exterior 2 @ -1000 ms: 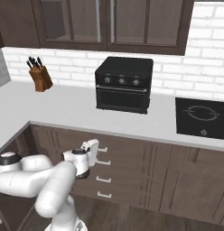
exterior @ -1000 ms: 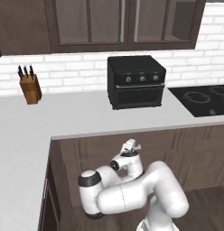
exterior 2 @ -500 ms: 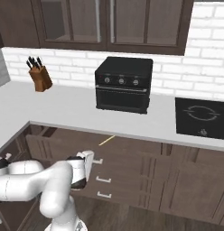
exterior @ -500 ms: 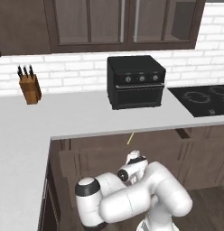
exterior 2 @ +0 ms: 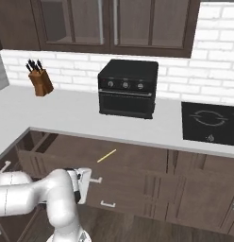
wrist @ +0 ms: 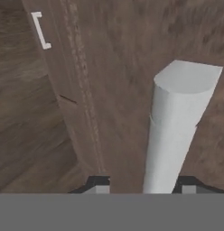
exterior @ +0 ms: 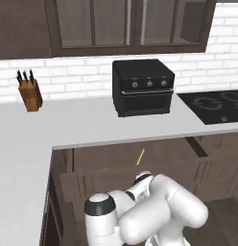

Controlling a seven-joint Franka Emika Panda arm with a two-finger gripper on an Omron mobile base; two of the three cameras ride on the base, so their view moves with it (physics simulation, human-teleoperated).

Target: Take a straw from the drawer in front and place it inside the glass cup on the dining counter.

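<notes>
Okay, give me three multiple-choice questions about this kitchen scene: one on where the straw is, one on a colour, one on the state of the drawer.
1. Where does the thin pale yellow straw lie?
A. On the white worktop
B. Inside the wide dark-brown wooden drawer
C. On top of the oven

2. What colour is the boxy countertop oven?
A. Black
B. White
C. Red

3. What state is the drawer in?
A. Shut flush
B. Pulled open
C. Taken out and set on the floor

Answers:
1. B, both base views show the straw on the drawer's brown floor, below the edge of the L-shaped white worktop.
2. A, its body and door are black, with small silver knobs.
3. B, the drawer's front stands out from the cabinet and its inside is visible from above.
</notes>
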